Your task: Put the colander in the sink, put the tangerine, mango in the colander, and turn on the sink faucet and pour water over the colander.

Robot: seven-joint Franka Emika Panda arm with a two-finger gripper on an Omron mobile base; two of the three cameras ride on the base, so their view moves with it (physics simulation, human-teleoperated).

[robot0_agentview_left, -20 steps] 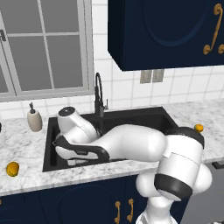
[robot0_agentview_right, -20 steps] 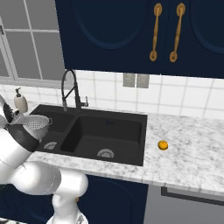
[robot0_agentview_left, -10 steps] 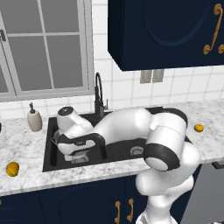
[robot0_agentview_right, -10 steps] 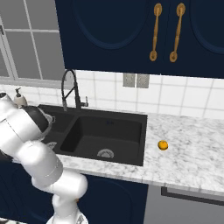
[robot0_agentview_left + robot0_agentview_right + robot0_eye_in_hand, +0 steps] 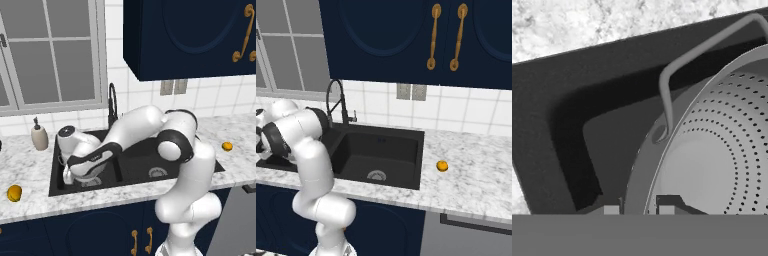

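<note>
Marble counter [image 5: 30, 200], black sink [image 5: 135, 175], window [image 5: 50, 55] behind, navy cabinets [image 5: 406, 40].

The round silver-grey perforated metal colander [image 5: 722, 150], one thin wire handle showing, sits tilted low inside the left basin of the black matte double-basin sink [image 5: 137, 167], behind which stands the tall slim black arched faucet [image 5: 113, 102], while the small round orange tangerine [image 5: 442, 166] lies right of the sink and the yellow egg-shaped mango [image 5: 14, 193] left.
</note>
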